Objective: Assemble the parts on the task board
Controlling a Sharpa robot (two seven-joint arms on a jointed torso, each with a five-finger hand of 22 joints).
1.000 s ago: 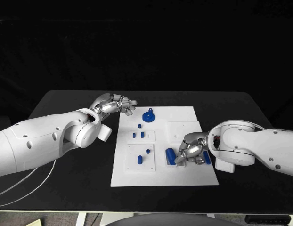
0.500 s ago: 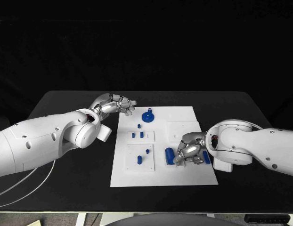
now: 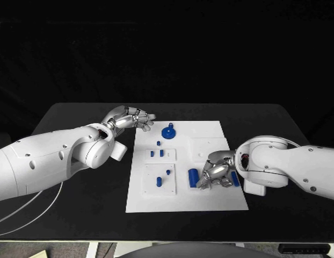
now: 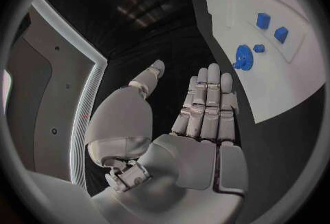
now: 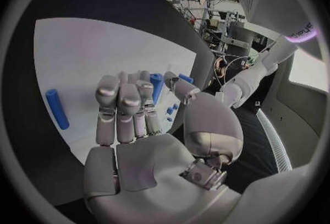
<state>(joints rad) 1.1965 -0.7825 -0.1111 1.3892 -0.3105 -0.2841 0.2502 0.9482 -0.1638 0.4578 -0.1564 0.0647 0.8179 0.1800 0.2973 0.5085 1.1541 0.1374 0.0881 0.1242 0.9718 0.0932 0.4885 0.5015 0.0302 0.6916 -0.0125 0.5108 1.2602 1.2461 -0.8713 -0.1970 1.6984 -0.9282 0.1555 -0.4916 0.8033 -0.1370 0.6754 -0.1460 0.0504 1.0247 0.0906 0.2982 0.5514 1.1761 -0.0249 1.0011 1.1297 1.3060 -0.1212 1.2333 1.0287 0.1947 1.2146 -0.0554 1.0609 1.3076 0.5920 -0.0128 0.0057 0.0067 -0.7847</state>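
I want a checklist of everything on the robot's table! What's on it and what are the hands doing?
Surface: black table.
Job's things: white task board with small blue parts; blue cylinder lying near its right side.
Clutter: nothing seen.
Hands: left hand at the board's far left corner, holding nothing. Right hand over the board beside the cylinder, a blue part at its fingertips; grip unclear.
Cables: pale cables under left arm.
Surroundings: dark backdrop.

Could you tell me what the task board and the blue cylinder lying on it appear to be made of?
The task board looks like matte white plastic: flat, evenly coloured, no glare. The blue cylinder beside the right robot hand seems moulded or printed plastic, uniformly saturated with a dull sheen; neither is certain from looks alone.
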